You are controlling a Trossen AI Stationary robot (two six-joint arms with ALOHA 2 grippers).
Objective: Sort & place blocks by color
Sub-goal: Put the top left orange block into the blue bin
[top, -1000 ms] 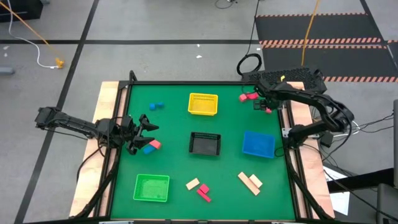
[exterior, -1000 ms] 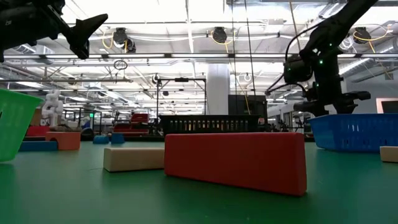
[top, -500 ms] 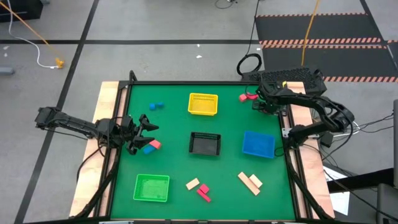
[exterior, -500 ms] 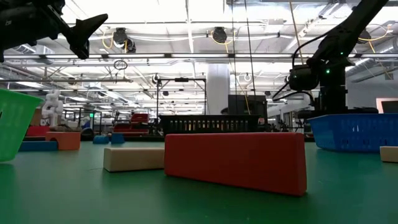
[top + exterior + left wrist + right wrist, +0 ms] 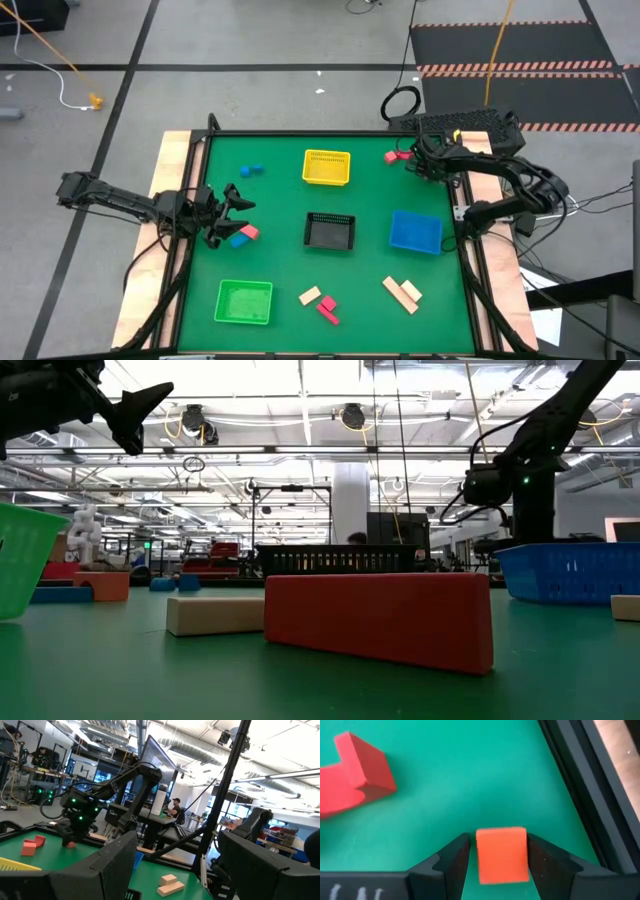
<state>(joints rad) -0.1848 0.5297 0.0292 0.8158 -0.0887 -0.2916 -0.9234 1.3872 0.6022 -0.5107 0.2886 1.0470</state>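
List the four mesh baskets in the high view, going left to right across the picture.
Green basket → yellow basket → black basket → blue basket. The yellow and black baskets nearly line up, with the yellow one's centre slightly further left.

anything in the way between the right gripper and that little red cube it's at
Nothing visible. In the right wrist view the red cube already sits between the right gripper's two fingers, near the table's far right corner. The red L-block lies apart on the mat.
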